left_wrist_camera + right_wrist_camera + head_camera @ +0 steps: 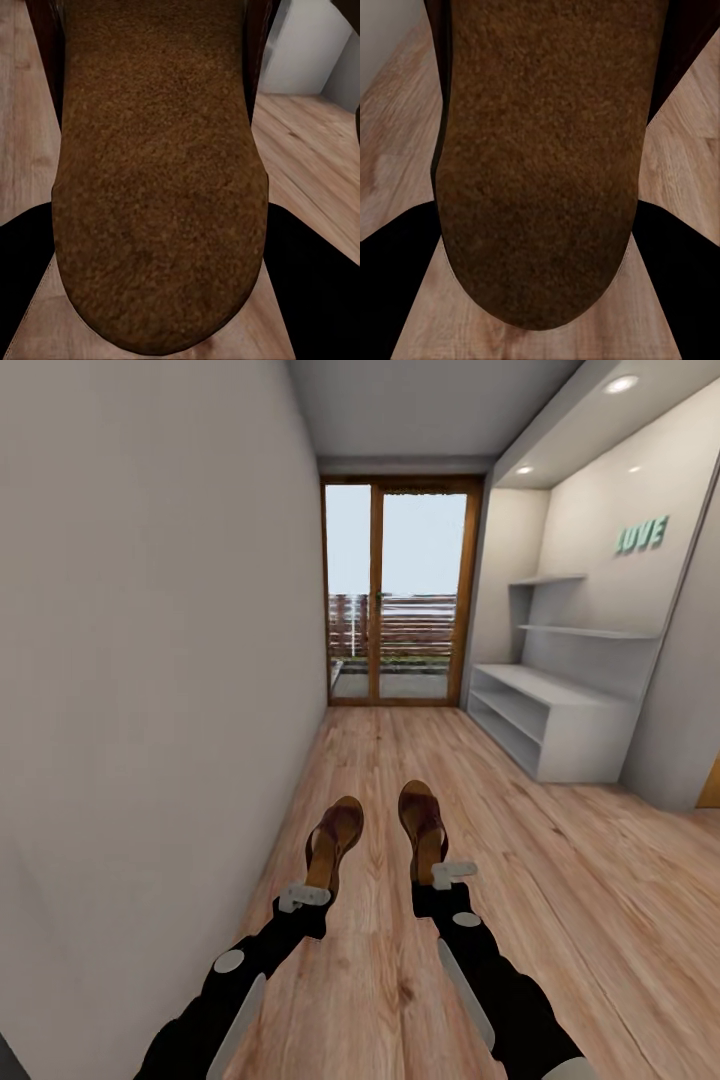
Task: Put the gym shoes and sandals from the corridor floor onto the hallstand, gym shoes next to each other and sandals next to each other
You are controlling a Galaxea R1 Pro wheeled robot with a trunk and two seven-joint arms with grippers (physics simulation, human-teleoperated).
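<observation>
I am looking down a narrow corridor: a plain wall runs close along my left side, the wood-plank floor opens wide to my right, and a glazed wood-framed door closes the far end. The hallstand, a low white bench unit with open shelf bays and two stepped wall shelves above it, stands in the recess on the right, well ahead of both arms; its top and bays look bare from here, and the floor between me and it is unobstructed. Green letters hang on the recess wall above it. Each arm holds one brown sandal out in front, off the floor, toes pointing toward the door. The left gripper pinches the heel end of the left sandal, which sits near the left wall with little margin on that side. The right gripper pinches the heel end of the right sandal. The two sandals are just beside each other, apart, roughly parallel. In each wrist view the tan insole runs between the dark fingers.
</observation>
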